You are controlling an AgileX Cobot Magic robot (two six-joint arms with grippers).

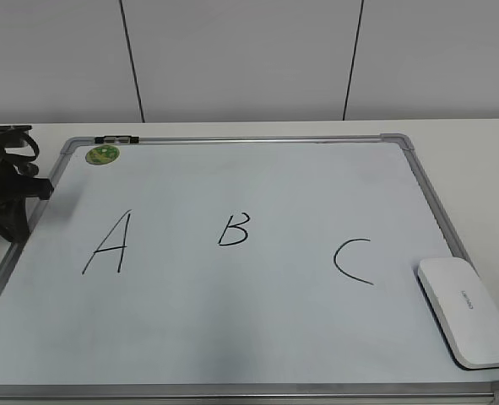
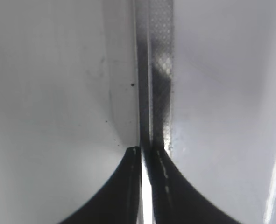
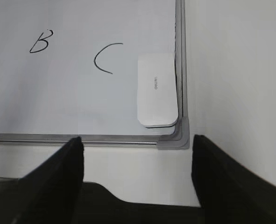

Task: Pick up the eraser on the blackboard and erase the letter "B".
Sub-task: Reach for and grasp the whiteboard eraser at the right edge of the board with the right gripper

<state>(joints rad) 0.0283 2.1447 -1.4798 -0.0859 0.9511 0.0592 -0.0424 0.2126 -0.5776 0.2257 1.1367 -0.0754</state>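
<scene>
The blackboard (image 1: 232, 337) is a white board with a silver frame lying flat on the table. Black letters A (image 1: 107, 243), B (image 1: 234, 229) and C (image 1: 354, 261) are written across it. The white eraser (image 1: 465, 310) lies flat at the board's front right corner; it also shows in the right wrist view (image 3: 156, 91), beside C (image 3: 105, 58) and B (image 3: 39, 42). My right gripper (image 3: 137, 142) is open and empty, over the table just off the board's near edge. My left gripper (image 2: 146, 150) is shut and empty, low over the board's left frame (image 2: 155, 70).
A round green magnet (image 1: 102, 154) and a small black clip (image 1: 116, 139) sit at the board's far left corner. The left arm (image 1: 4, 186) rests at the board's left edge. A white wall stands behind the table.
</scene>
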